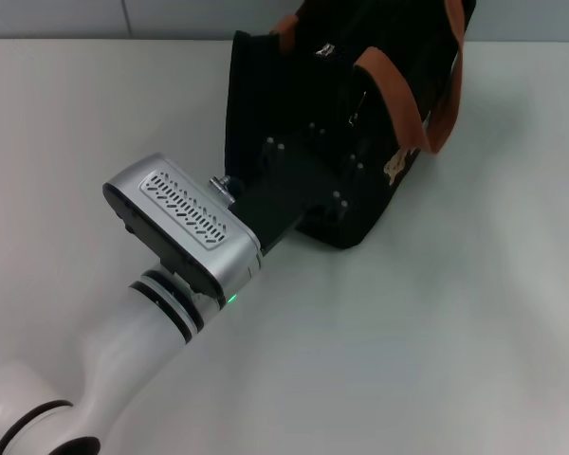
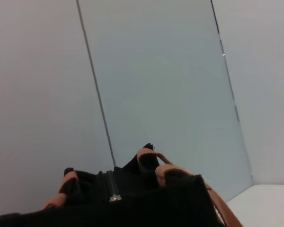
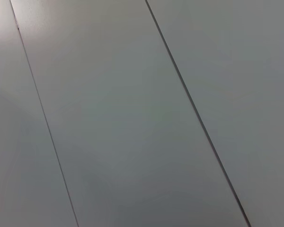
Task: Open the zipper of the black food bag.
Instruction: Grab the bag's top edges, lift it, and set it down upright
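Note:
The black food bag (image 1: 266, 104) stands at the far middle of the white table, with orange-brown strap handles (image 1: 398, 95) and a cream patch (image 1: 398, 167) on its side. A small silver pull tab (image 1: 324, 50) of the zipper shows on the bag's top, near the near end. My left gripper (image 1: 346, 133) reaches in from the near left and lies low at the bag's near side, black against the black fabric. In the left wrist view the bag top (image 2: 137, 189) and a silver metal piece (image 2: 114, 196) sit close below the camera. My right gripper is out of view.
The white table (image 1: 436, 332) spreads around the bag on all sides. Grey wall panels (image 3: 132, 118) stand behind the table. My left arm's silver wrist housing (image 1: 185, 223) hangs over the table just short of the bag.

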`<action>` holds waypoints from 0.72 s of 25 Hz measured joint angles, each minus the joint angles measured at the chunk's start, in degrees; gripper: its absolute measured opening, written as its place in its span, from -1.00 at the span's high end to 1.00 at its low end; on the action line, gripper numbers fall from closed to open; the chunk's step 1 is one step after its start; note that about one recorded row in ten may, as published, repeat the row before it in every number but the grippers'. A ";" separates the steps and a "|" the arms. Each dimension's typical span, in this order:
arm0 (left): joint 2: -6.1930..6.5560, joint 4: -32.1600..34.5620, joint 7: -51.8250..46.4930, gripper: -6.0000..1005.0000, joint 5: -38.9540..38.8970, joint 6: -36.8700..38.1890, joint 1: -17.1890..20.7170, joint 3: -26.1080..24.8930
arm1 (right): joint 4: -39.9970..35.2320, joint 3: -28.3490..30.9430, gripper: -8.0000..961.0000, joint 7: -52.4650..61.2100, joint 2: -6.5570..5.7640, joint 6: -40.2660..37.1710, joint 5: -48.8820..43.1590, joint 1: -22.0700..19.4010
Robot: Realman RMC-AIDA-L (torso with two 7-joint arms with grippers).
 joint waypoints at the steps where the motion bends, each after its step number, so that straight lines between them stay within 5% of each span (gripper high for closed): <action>1: 0.05 0.26 -0.48 0.45 0.62 0.11 0.00 -0.13 | 0.02 0.00 -0.66 0.00 0.00 0.00 0.00 0.00; 7: 0.20 3.61 -9.79 0.53 6.75 0.71 0.00 -3.01 | 0.19 0.00 -0.66 0.00 0.00 0.06 0.00 0.00; 18: 0.33 18.31 -39.23 0.67 21.83 13.12 -0.51 -9.31 | 0.16 0.00 -0.66 0.00 0.00 0.09 0.00 0.01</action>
